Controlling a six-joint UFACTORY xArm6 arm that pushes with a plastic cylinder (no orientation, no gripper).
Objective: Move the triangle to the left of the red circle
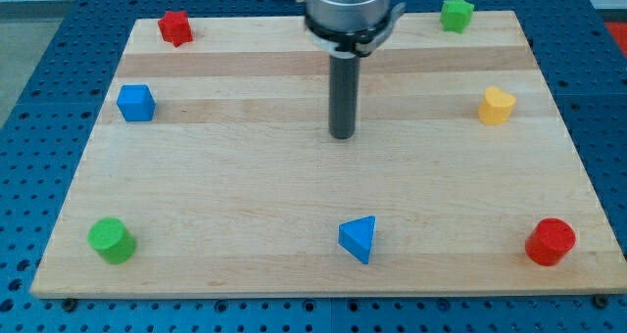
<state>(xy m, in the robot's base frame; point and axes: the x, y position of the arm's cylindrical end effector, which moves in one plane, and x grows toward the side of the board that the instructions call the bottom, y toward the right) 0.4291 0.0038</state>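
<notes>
A blue triangle (359, 239) lies near the view's bottom, a little right of the middle. A red circle (550, 242) stands at the bottom right corner of the wooden board (294, 186), well to the right of the triangle. My tip (341, 135) rests on the board near its middle, above the triangle and apart from it, touching no block.
A red star (175, 26) is at the top left, a blue cube (136, 103) at the left, a green circle (111, 240) at the bottom left, a green star (456, 14) at the top right, a yellow block (497, 106) at the right.
</notes>
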